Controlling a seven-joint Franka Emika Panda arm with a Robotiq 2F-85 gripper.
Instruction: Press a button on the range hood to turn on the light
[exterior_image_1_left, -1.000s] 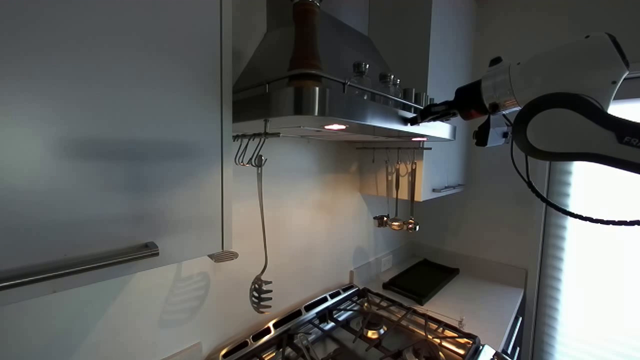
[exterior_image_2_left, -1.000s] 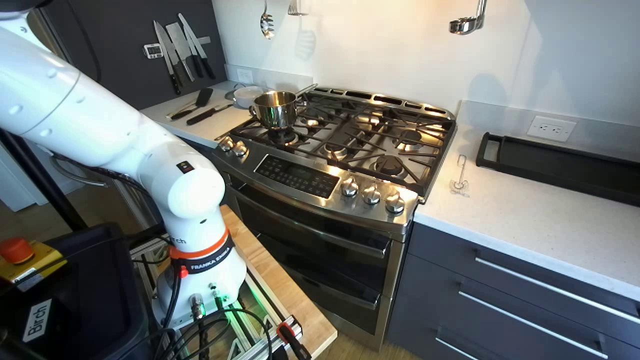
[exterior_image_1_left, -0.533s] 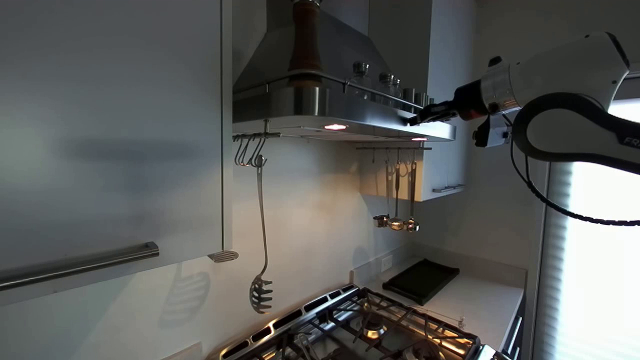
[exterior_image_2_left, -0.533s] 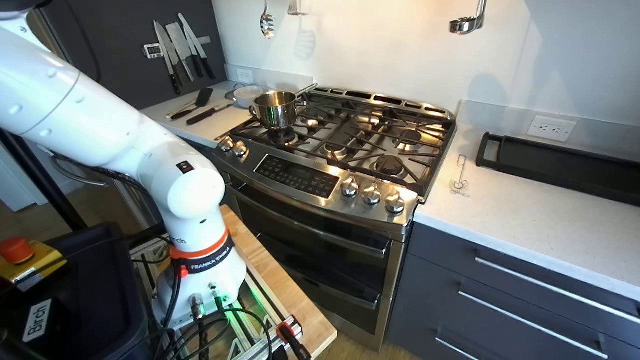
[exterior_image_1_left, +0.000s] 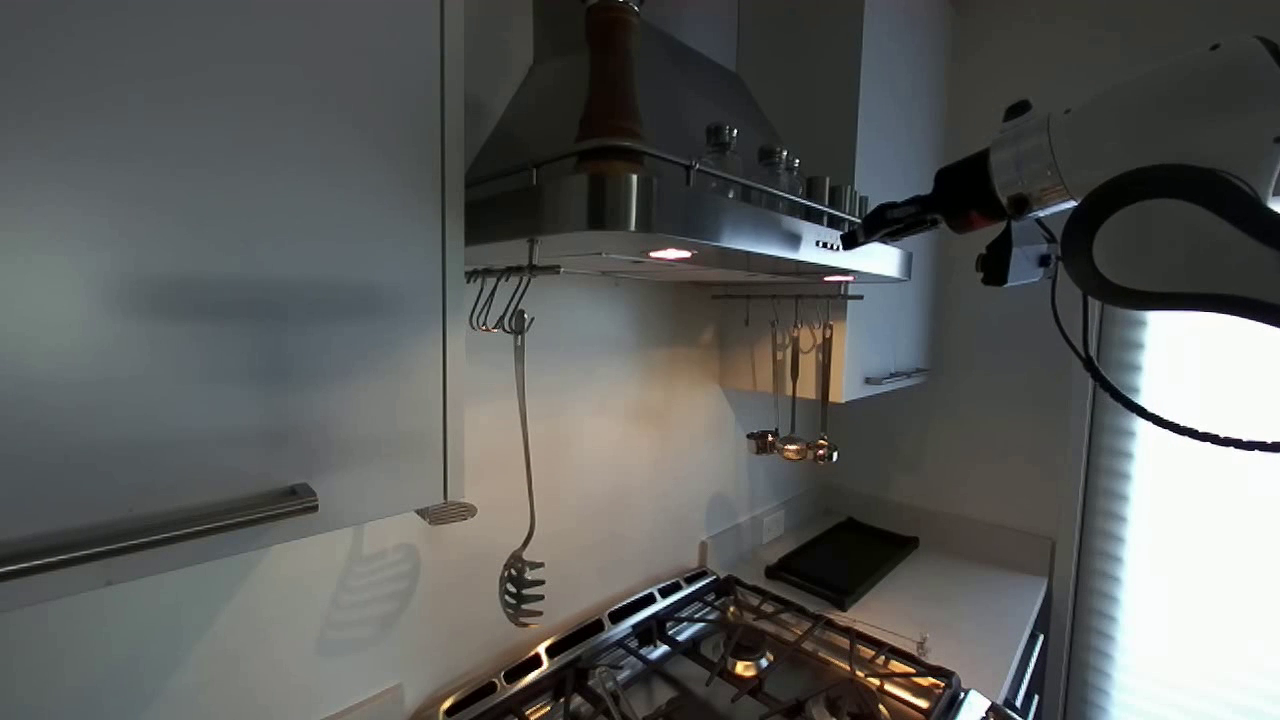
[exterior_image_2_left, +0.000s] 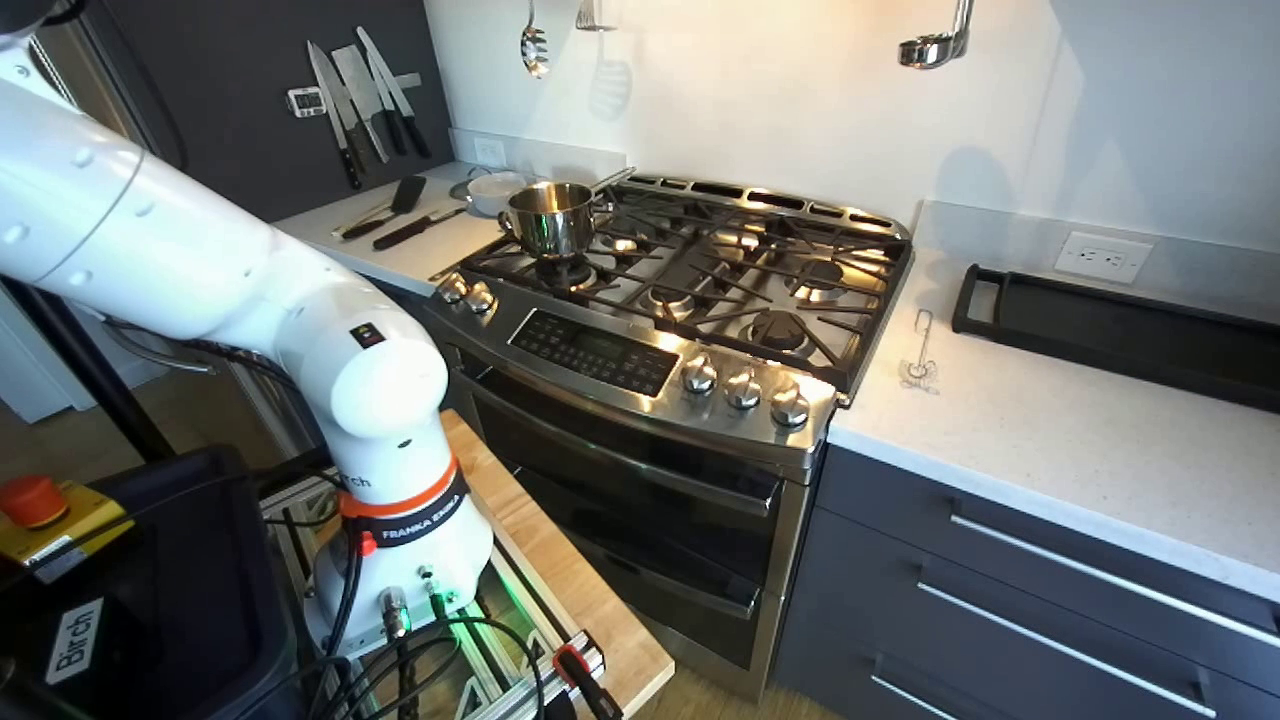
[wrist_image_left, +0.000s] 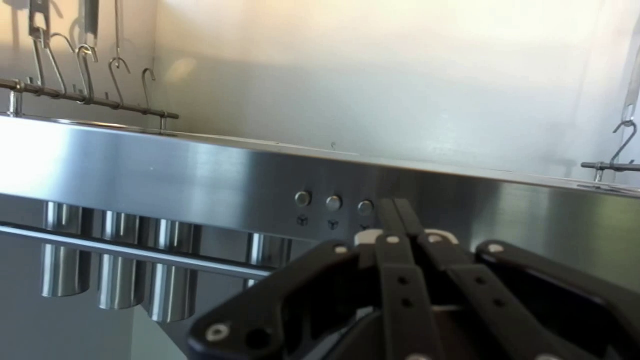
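The steel range hood (exterior_image_1_left: 740, 222) shows in an exterior view, with a lit lamp (exterior_image_1_left: 670, 254) and another lit lamp (exterior_image_1_left: 839, 278) on its underside. A row of small round buttons (exterior_image_1_left: 828, 245) is on its front edge. In the wrist view the hood front (wrist_image_left: 210, 175) carries a left button (wrist_image_left: 302, 198), a middle button (wrist_image_left: 333, 203) and a right button (wrist_image_left: 365, 207); the fingers may hide more. My gripper (wrist_image_left: 397, 202) is shut and empty, its tips just right of the right button. In an exterior view the gripper (exterior_image_1_left: 848, 241) appears slightly apart from the hood front.
Steel canisters (wrist_image_left: 172, 270) and a rail (wrist_image_left: 135, 254) are on the hood's top. Utensils hang on hooks (wrist_image_left: 85, 75) under it. The stove (exterior_image_2_left: 690, 270) with a pot (exterior_image_2_left: 552, 222) stands below. A cabinet (exterior_image_1_left: 900, 200) is beside the hood.
My gripper and arm have moved back from the hood front, to the right in an exterior view, uncovering the buttons. The lamps stay lit.
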